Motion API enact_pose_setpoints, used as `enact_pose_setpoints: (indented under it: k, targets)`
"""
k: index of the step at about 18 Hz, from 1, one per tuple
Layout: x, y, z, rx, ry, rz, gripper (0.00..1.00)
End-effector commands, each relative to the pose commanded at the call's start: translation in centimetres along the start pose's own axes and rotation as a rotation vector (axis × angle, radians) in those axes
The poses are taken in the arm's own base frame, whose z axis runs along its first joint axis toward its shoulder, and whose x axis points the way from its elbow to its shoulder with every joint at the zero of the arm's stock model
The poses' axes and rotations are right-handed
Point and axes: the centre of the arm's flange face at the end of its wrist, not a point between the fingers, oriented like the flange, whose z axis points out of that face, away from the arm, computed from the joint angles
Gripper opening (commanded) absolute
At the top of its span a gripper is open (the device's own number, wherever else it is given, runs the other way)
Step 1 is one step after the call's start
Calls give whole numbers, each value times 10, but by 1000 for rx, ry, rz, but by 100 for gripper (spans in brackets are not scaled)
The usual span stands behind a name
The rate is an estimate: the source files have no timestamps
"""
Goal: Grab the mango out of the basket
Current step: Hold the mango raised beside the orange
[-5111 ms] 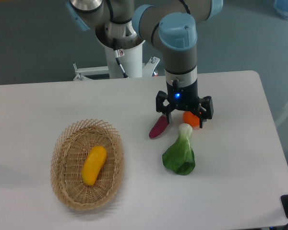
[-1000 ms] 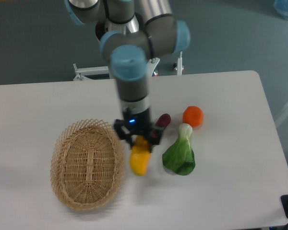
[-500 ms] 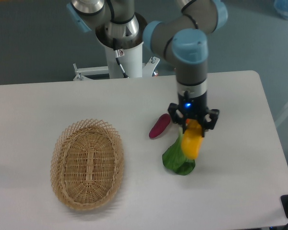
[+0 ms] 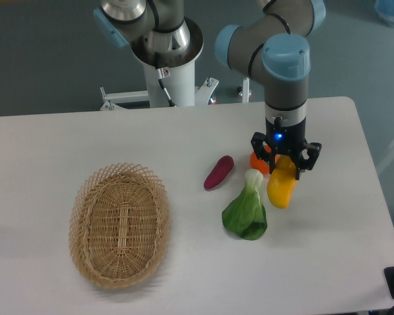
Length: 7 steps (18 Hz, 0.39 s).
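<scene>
The yellow-orange mango (image 4: 282,187) hangs from my gripper (image 4: 285,159), whose fingers are shut on its upper end. It is at the right of the table, just right of the leafy green, and I cannot tell if its lower end touches the tabletop. The woven wicker basket (image 4: 119,225) sits at the front left with nothing in it, far from the gripper.
A green leafy vegetable (image 4: 247,210) lies just left of the mango. A round orange fruit (image 4: 259,161) sits partly hidden behind the gripper. A purple eggplant-like piece (image 4: 218,172) lies to the left. The table's right edge is near.
The mango has left the basket in my gripper and travelled right across the table; in the last half second it moved a little further right, past the leafy green.
</scene>
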Motion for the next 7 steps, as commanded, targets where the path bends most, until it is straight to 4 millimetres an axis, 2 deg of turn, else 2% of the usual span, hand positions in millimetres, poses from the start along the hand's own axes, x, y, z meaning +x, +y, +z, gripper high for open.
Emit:
enact_pose_setpoints:
  k: [7]
  targets:
    - [5, -7, 0, 9, 5, 9, 45]
